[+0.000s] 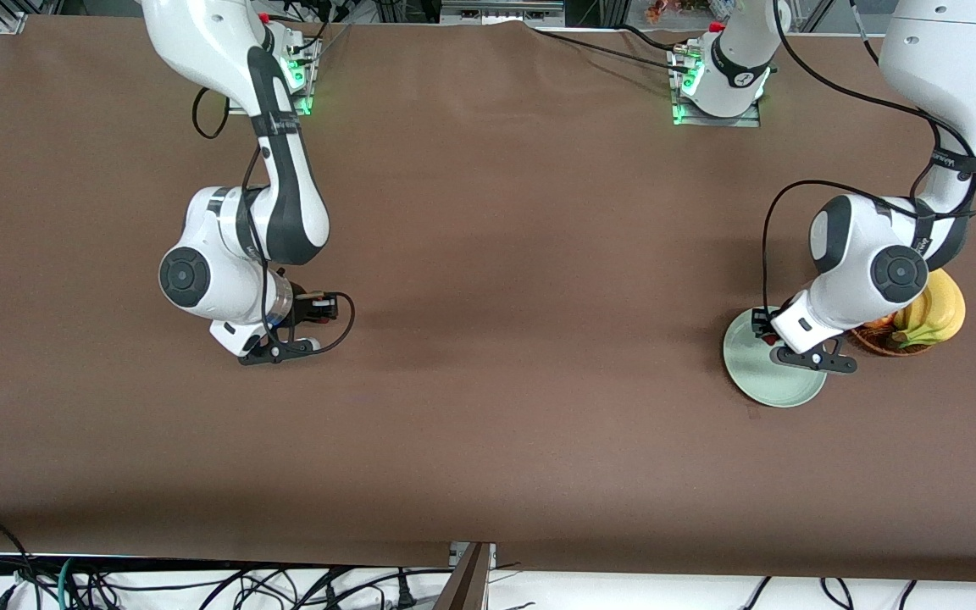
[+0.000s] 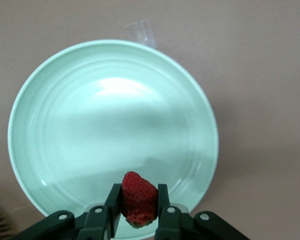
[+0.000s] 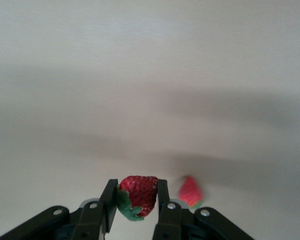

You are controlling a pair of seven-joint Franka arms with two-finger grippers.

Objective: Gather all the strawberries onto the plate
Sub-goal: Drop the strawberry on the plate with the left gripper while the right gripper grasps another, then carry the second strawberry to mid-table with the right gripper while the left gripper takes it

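While I look across from the front, I see the left gripper [image 1: 772, 339] hanging over the pale green plate [image 1: 772, 381] beside the fruit basket [image 1: 886, 341], and the right gripper [image 1: 306, 309] raised toward its own end of the table.

In the left wrist view a small red strawberry [image 2: 138, 198] sits clamped over the plate [image 2: 55, 125].

In the right wrist view I grip a second strawberry [image 3: 137, 195] by its flanks; a third berry [image 3: 190, 192] lies beside it. They look light and probably soft, so I judge gentle pressure best.
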